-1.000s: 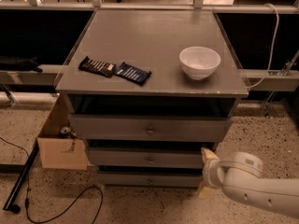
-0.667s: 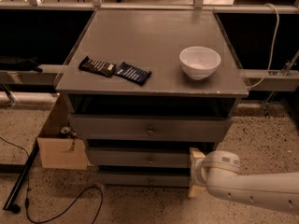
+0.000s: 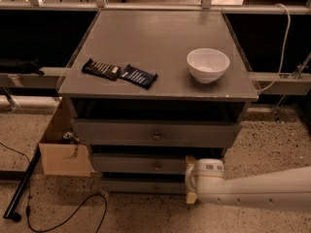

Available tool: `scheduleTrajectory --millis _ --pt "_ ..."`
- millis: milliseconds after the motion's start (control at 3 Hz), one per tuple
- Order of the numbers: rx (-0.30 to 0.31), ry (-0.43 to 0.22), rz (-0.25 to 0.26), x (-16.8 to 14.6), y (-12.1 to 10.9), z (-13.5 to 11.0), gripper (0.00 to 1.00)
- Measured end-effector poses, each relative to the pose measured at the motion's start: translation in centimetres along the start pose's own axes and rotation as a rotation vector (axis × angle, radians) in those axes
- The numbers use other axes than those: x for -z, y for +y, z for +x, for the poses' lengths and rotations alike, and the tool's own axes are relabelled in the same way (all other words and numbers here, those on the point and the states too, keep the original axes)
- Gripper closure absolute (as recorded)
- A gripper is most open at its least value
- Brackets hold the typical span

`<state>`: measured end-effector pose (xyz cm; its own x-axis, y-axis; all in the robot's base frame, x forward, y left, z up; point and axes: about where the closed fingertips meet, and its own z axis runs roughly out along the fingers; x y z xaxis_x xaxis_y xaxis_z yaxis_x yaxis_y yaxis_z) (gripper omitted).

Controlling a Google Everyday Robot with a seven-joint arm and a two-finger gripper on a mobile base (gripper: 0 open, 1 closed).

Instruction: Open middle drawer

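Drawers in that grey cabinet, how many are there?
3, stacked: the top drawer, the middle drawer below it, and the bottom drawer lowest. The end effector is in front of the lower two's right ends, partly hiding them.

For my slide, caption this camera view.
Gripper at the middle drawer's right end; bowl and two snack bars on top.

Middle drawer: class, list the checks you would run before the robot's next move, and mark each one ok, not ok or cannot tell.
1. Middle drawer identified, second of three fronts: ok.
2. Its knob in view and uncovered: ok.
3. Hand on the knob: not ok; it sits right of the knob, by the drawer's right end.
4. Drawer shut, not yet pulled: ok.
5. Cardboard box out of the drawer's path: looks ok; it stands to the drawers' left.
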<state>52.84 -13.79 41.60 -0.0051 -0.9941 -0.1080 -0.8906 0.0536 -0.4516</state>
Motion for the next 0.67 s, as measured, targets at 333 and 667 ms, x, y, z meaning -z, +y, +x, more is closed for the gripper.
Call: scheduleTrajectory --millis 333,667 --pt "-0.02 0.018 -0.008 -1.0 0.9 1.6 0.0" --pt "-0.039 0.05 -0.016 -2.8 1.0 3.4 0.0"
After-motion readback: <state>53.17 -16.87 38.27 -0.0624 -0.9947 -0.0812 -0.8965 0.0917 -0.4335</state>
